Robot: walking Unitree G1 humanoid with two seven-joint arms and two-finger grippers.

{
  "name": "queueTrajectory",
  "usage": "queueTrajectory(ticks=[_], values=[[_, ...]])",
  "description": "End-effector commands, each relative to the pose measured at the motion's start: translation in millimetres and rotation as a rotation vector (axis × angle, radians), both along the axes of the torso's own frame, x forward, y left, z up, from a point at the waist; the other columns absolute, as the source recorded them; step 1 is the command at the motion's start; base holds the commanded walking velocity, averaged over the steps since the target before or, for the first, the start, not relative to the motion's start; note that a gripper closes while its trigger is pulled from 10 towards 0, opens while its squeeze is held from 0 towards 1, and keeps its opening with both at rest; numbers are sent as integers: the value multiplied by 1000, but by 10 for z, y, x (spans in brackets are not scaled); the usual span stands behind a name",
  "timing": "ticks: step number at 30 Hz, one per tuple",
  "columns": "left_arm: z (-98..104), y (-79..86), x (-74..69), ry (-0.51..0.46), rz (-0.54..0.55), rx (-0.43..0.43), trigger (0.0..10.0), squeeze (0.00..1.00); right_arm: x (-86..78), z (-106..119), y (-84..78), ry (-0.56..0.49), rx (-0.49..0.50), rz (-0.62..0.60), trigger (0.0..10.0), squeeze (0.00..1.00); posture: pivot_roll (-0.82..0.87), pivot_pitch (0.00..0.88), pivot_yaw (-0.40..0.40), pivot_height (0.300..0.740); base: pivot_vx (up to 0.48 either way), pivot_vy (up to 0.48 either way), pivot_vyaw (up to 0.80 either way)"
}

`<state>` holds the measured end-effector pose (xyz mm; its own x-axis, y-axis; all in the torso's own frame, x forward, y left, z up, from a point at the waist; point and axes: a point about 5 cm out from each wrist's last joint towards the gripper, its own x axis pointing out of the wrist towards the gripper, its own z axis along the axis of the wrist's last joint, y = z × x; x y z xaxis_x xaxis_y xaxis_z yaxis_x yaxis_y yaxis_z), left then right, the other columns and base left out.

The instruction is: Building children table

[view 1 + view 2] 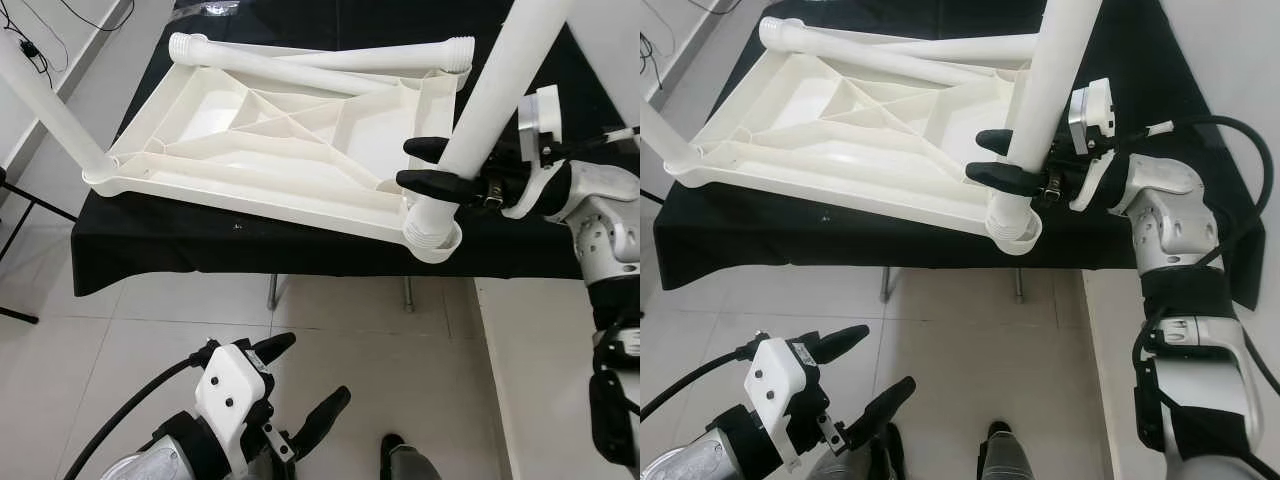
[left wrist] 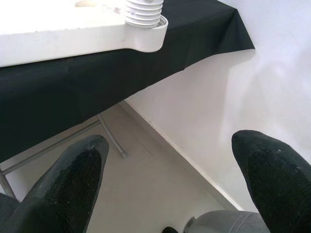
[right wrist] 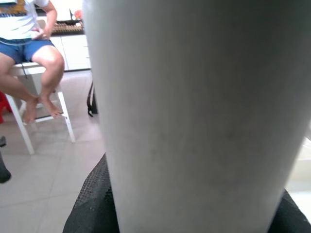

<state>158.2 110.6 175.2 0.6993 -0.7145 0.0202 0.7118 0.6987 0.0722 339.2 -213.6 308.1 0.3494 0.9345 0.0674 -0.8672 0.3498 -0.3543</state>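
Note:
A white plastic child's tabletop [image 1: 290, 150] lies upside down on a black-draped table [image 1: 160, 240]. One white leg [image 1: 500, 90] stands in the near right corner socket [image 1: 432, 235], its threaded end seated there. My right gripper [image 1: 428, 165] is shut on this leg just above the socket, and the leg [image 3: 204, 116] looms close in the right wrist view. Another leg [image 1: 45, 95] stands in the near left corner. Two loose legs [image 1: 330, 62] lie across the far side of the tabletop. My left gripper [image 1: 305, 385] hangs open in front of the table, at about the height of its top, holding nothing.
The table's front edge overhangs a tiled floor [image 1: 330, 330]. A white wall [image 2: 233, 82] runs along the right. A person [image 3: 29, 43] sits on a white stool beyond the table in the right wrist view. Cables [image 1: 40, 40] lie at the far left.

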Motion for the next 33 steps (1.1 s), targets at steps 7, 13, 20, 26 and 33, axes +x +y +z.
queueTrajectory(ticks=[7,13,20,26,33], values=[[-23,-14,-38,16,-11,13,10000,0,-10,-91,-107,47,-28,-22,10000,0,10,339,43,740,0,0,0],[-27,-12,-40,18,-13,14,10000,0,-49,-89,-148,56,-20,0,10000,0,10,335,44,740,0,0,0],[-25,-10,-35,17,-15,15,10000,0,-65,-159,-104,73,-21,26,10000,0,16,341,46,740,0,0,0],[-21,-8,-31,15,-13,14,10000,0,-69,-191,-89,86,-15,36,10000,0,14,343,46,740,0,0,0],[-20,-10,-30,15,-12,12,10000,0,-13,-292,-3,99,-34,-17,10000,0,11,346,44,740,0,0,0]])
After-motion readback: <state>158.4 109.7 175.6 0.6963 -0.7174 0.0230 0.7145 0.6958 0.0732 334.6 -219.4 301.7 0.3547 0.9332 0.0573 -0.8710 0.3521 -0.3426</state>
